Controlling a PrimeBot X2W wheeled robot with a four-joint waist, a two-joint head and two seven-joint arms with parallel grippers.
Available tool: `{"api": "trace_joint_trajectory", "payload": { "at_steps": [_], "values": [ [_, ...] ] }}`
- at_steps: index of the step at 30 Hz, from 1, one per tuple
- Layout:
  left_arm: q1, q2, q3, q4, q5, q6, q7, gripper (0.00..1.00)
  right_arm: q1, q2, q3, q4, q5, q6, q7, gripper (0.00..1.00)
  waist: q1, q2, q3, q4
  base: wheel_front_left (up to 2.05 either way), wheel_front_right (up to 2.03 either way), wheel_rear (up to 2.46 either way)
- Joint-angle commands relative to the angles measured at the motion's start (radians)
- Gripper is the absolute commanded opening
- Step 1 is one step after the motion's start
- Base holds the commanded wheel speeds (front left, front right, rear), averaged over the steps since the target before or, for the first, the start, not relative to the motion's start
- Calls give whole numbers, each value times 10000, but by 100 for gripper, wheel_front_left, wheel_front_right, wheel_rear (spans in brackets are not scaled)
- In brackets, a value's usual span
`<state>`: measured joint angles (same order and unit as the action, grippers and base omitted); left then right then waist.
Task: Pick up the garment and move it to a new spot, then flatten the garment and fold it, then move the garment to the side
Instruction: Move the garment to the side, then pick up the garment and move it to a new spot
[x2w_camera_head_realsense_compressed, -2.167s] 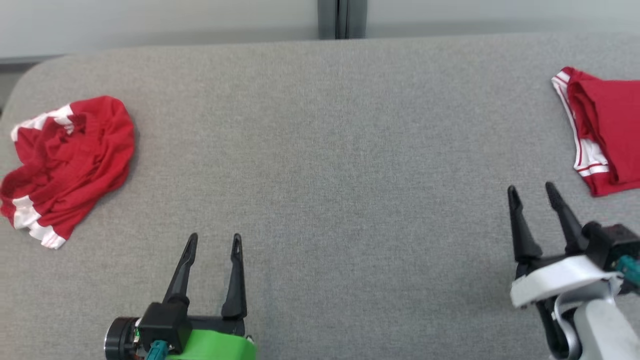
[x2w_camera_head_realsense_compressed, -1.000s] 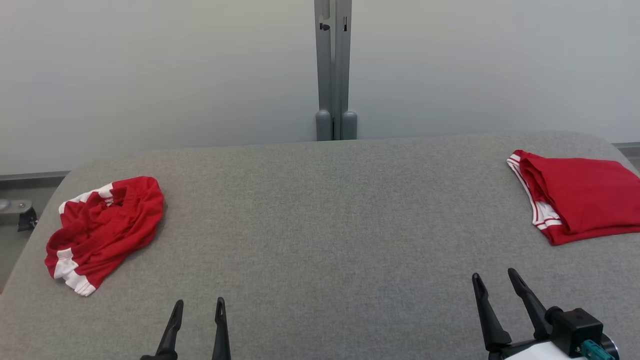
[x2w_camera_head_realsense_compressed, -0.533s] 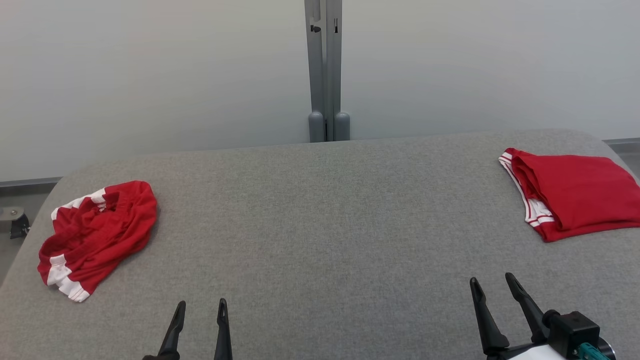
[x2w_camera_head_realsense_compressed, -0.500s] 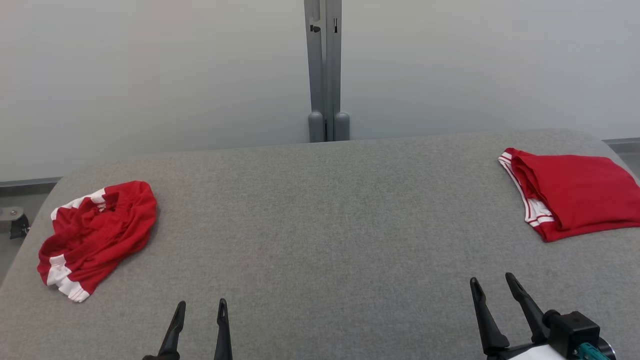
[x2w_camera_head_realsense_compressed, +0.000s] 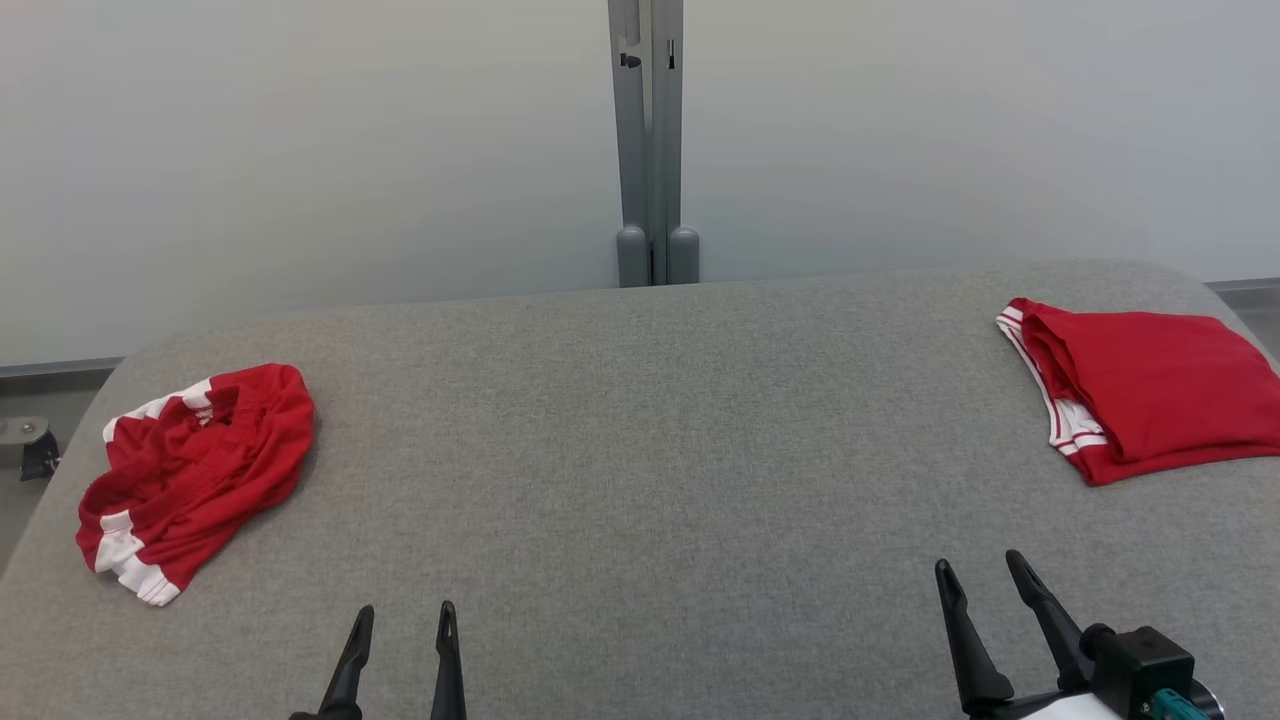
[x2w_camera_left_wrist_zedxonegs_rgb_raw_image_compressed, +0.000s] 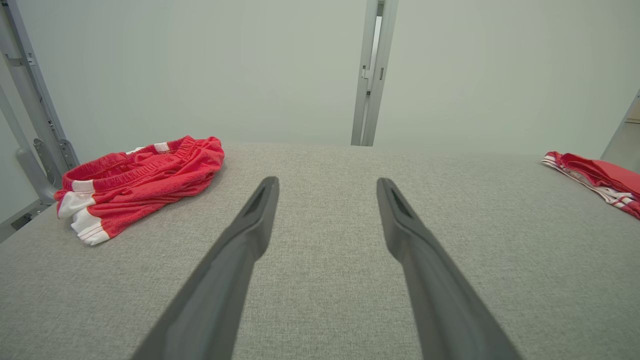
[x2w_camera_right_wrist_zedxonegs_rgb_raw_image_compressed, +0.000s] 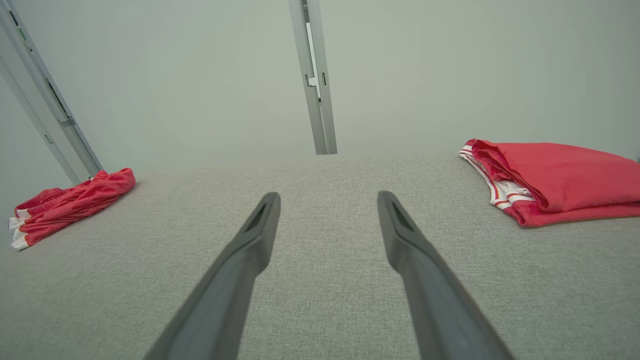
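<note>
The garment (x2w_camera_head_realsense_compressed: 1150, 390) lies folded at the far right of the grey table (x2w_camera_head_realsense_compressed: 640, 450), red on top with white striped sleeve edges along its left side. It also appears in the right wrist view as the garment (x2w_camera_right_wrist_zedxonegs_rgb_raw_image_compressed: 560, 175) and at the left wrist view's edge as the garment (x2w_camera_left_wrist_zedxonegs_rgb_raw_image_compressed: 600, 177). My right gripper (x2w_camera_head_realsense_compressed: 977, 562) stands open near the front edge, short of the garment and a little to its left. My left gripper (x2w_camera_head_realsense_compressed: 405, 610) is open at the front, left of centre. Both hold nothing, as the left gripper (x2w_camera_left_wrist_zedxonegs_rgb_raw_image_compressed: 327, 181) and right gripper (x2w_camera_right_wrist_zedxonegs_rgb_raw_image_compressed: 328, 195) show close up.
A smaller crumpled red garment with white bands (x2w_camera_head_realsense_compressed: 190, 470) sits at the table's left end, also seen as the crumpled garment (x2w_camera_left_wrist_zedxonegs_rgb_raw_image_compressed: 145, 175). A grey metal post (x2w_camera_head_realsense_compressed: 650, 150) rises behind the table's far edge before a pale wall.
The head view has tilted up and drifted slightly, so the whole picture shifted. Both garments lie as before, and both grippers stay open near the front edge.
</note>
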<state>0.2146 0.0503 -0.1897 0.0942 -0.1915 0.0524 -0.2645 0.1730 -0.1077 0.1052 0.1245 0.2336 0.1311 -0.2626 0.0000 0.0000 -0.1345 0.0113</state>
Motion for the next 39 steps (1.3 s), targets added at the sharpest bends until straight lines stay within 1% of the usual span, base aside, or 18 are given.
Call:
{"api": "trace_joint_trajectory", "payload": {
  "at_steps": [1,14,20,27,34,39],
  "values": [
    [-18,6,25,8,3,-52,7,100,105,-8,23,38,15,-7,-31,100,0,0,-13,3,0,0,0],
    [77,6,-4,30,-17,-58,7,100,147,-71,15,46,37,-7,-31,100,0,0,-53,10,0,0,0],
    [-35,6,-12,66,71,-88,7,100,217,-55,15,17,100,-7,-31,100,0,0,39,242,0,0,0],
    [-170,9,95,83,188,-155,7,100,228,35,114,18,184,-7,-31,100,0,0,267,1125,0,0,0],
    [-152,11,259,97,329,-229,7,100,67,167,199,70,181,-7,-31,100,0,0,440,2421,0,0,0],
    [-183,11,441,52,384,-258,7,100,-85,211,233,90,178,-7,-31,100,0,0,531,3223,0,0,0]
  ]
}}
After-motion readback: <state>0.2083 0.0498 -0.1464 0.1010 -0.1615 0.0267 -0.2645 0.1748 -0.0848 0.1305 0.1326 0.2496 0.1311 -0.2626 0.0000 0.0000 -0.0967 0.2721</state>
